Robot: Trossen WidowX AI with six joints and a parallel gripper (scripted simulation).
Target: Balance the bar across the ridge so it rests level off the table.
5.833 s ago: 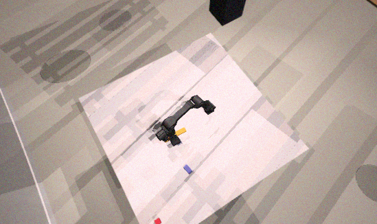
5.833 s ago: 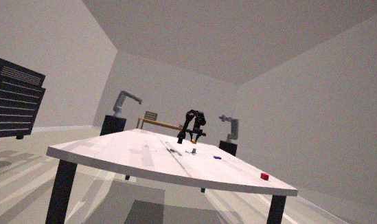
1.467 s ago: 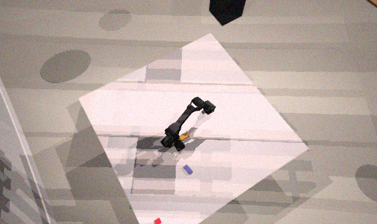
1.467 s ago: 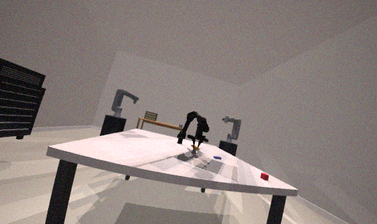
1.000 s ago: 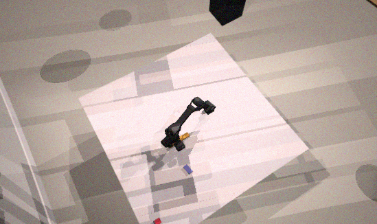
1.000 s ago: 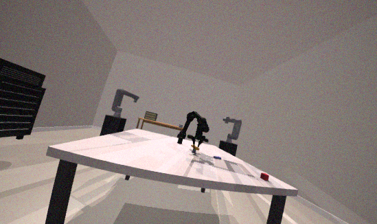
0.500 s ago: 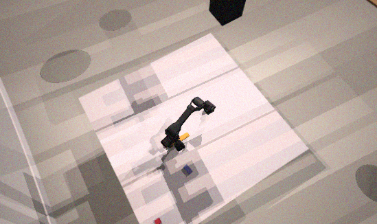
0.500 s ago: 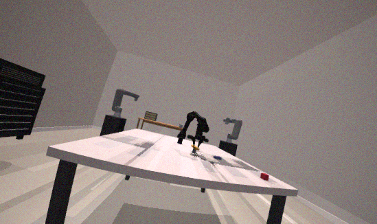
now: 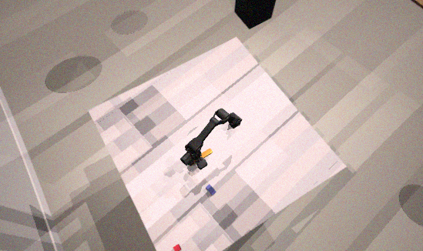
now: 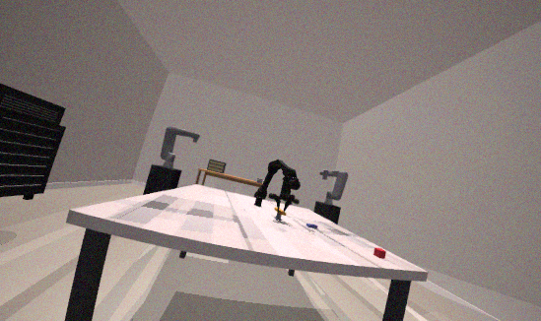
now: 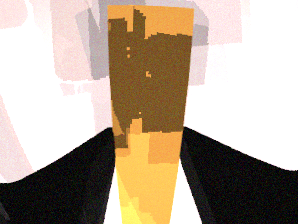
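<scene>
The gripper is clamped on the orange bar, its two dark fingers pressing the bar's long sides from 9 and 3 o'clock in the wrist view, with the bar running from 6 o'clock up toward 12 o'clock and its far end standing clear over the pale table. Much of the bar's upper face lies in brown shadow, while the part nearest the fingers shows bright yellow-orange. From the top view, the gripper sits at the lower end of the black arm, and a short length of the bar sticks out of it toward 2 o'clock; the arm's base lies at about 1 o'clock from the gripper. A small blue block rests on the table at roughly 5 o'clock from the gripper, apart from the bar and not touching it. A red block lies farther off toward 7 o'clock, near the table's edge. In the exterior view the gripper points down with the bar held just above the table surface; whether the bar touches the top cannot be told at this size. The blue block is at 4 o'clock from it, the red block beyond that.
</scene>
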